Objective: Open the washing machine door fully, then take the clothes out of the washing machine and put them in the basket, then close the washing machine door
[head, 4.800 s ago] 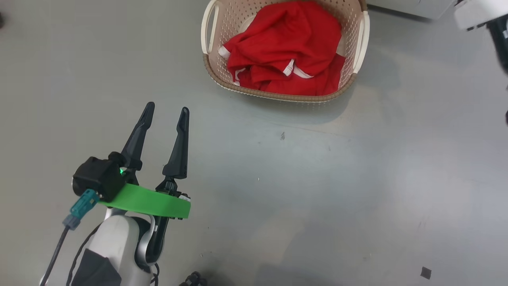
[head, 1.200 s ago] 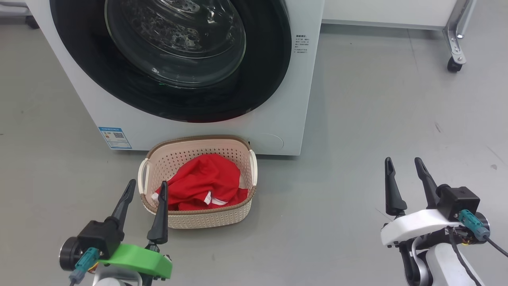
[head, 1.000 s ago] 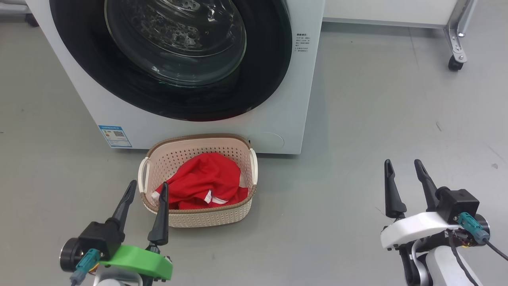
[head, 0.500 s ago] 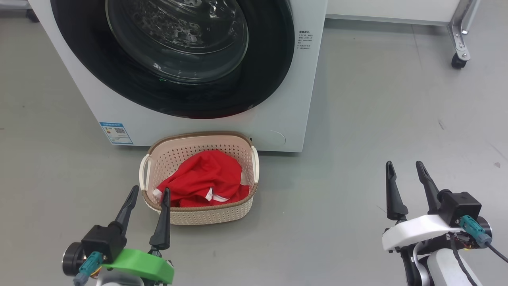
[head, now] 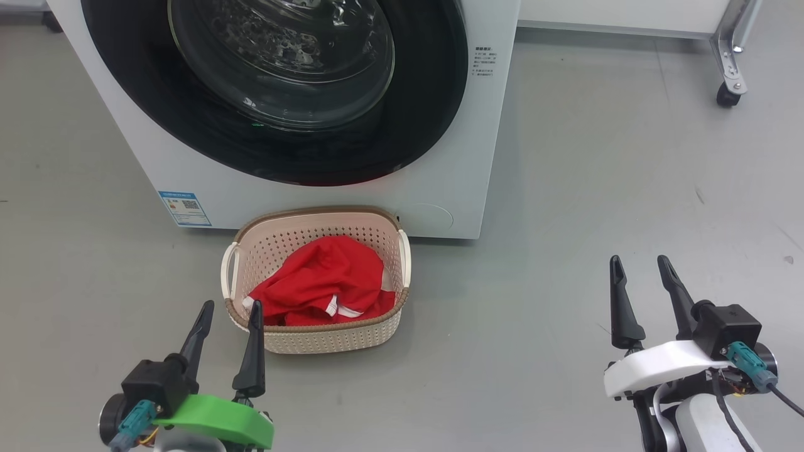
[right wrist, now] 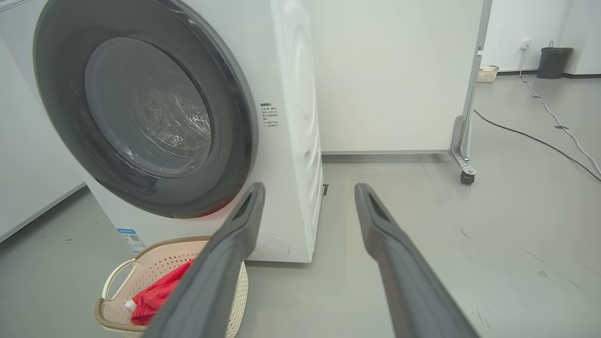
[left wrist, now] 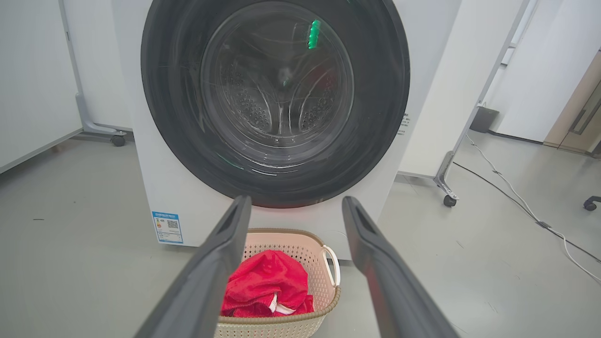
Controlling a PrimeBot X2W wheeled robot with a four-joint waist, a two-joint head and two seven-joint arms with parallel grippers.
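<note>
Clothes [head: 314, 282] in one basket [head: 326, 340], one washing machine [head: 485, 163], one door [head: 430, 94] shut

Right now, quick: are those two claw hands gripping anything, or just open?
Left gripper: open, holding nothing.
Right gripper: open, holding nothing.

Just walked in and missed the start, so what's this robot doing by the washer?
A two-armed robot is doing laundry. The red clothes lie in the basket on the floor, right in front of the washer, whose door looks shut. The left gripper and right gripper both hang open and empty, well above the floor, touching nothing. The unloading job looks finished.
</note>
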